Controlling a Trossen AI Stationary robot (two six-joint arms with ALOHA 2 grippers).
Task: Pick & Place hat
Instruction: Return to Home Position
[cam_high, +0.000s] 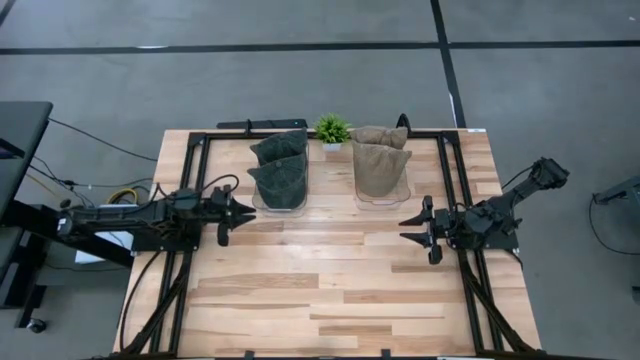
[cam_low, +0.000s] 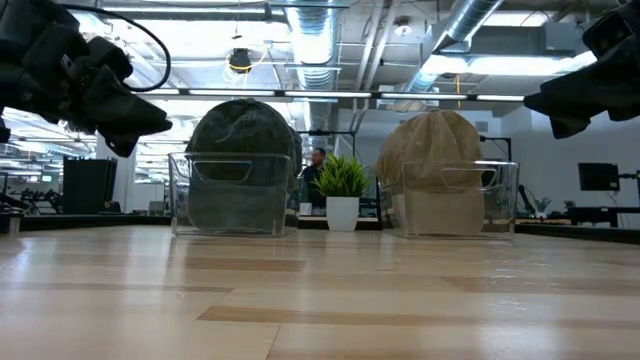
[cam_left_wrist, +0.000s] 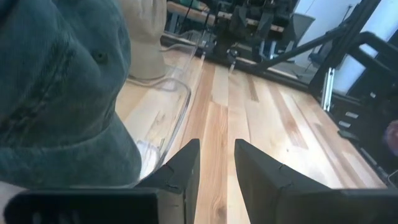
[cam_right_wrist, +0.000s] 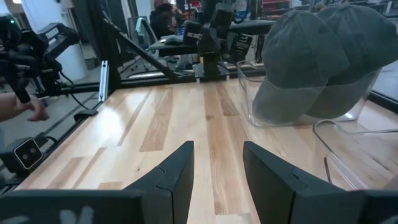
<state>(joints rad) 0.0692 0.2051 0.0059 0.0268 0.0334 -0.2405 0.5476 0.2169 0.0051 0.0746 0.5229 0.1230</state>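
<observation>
Pale wood planks made up the surface (cam_high: 330, 290) I was watching from my console. At its far side stood two clear plastic bins side by side, with a small potted plant (cam_high: 332, 128) between them near the back edge. The left bin (cam_high: 262, 206) held two dark grey caps, one (cam_high: 279, 147) behind the other (cam_high: 280, 180), both crown-up and rising above the rim. The right bin (cam_high: 400, 197) held two tan caps the same way, the rear one (cam_high: 380, 136) touching the front one (cam_high: 381, 168). The left end effector (cam_high: 243, 211) hung above the wood just beside the left bin's near left corner, pointing toward the middle. In its wrist view I could see its two fingers spread apart, with bare planks between them and nothing gripped. The right end effector (cam_high: 404, 229) hovered just in front of the right bin's right corner, pointing toward the left arm, its fingers likewise parted and empty. In the low view both arms sat high in the upper corners, off the wood, and a person (cam_low: 317, 162) showed far behind the plant.
</observation>
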